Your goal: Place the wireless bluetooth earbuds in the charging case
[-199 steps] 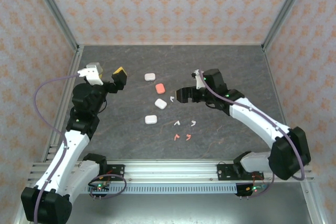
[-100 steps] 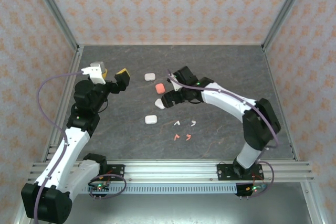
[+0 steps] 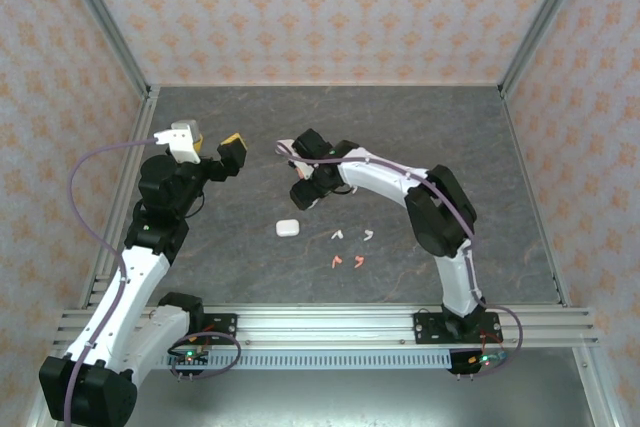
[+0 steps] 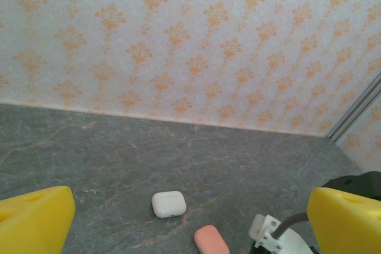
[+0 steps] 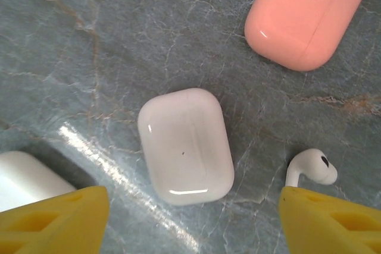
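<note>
Grey, marble-patterned table (image 3: 450, 147) seen from above, boxed in by walls with orange-patterned paper. The right gripper (image 5: 190, 221) points down over a closed white case (image 5: 186, 146). Its yellow fingertips (image 5: 330, 221) are spread wide to either side of the case and hold nothing. Just beside that case one white earbud (image 5: 309, 169) (a tiny hooked shape) lies loose on the table. A closed coral-pink case (image 5: 306, 13) sits near, a little further out.

In the overhead view more earbuds lie loose on the table, nearer the arm bases: a white pair (image 3: 338, 235) side by side, and a coral-pink pair (image 3: 337, 262) just below them. None is inside a case. A lone white case (image 3: 288, 228) sits to the left of the white pair.

The left gripper (image 3: 214, 139) hangs above the table's left side, jaws wide apart and empty. Its own camera looks across the table at a far white case (image 4: 168, 204).
</note>
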You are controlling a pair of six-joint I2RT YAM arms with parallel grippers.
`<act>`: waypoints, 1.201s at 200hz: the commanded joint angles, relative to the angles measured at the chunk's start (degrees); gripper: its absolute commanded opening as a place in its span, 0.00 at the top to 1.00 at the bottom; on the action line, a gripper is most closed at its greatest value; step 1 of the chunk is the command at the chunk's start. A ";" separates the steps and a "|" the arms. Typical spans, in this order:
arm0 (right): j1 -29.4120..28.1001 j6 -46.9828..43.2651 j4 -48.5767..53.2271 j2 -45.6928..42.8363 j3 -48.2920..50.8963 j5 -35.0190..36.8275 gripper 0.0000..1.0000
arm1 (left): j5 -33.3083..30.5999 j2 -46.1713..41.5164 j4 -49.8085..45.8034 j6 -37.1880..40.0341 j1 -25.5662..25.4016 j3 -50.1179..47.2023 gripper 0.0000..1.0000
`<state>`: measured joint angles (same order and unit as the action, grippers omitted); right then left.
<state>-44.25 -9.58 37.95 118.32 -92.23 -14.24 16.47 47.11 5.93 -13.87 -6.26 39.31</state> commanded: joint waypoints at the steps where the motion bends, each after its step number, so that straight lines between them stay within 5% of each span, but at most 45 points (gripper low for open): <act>1: 0.02 -0.79 3.17 2.32 -3.52 2.35 0.28 | -0.61 -0.87 -1.34 1.19 0.10 1.30 0.00; 110: -1.88 -2.11 6.86 10.54 -10.68 4.00 0.32 | -1.22 -1.67 -2.36 1.14 0.10 1.03 0.00; 240: -2.16 -2.41 5.08 4.42 0.45 7.89 0.43 | -1.17 -1.57 -2.32 0.82 0.11 1.29 0.00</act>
<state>-46.35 -11.20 39.05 124.42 -94.24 -9.80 16.03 46.22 3.62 -13.47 -6.26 39.31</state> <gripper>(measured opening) 0.594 0.999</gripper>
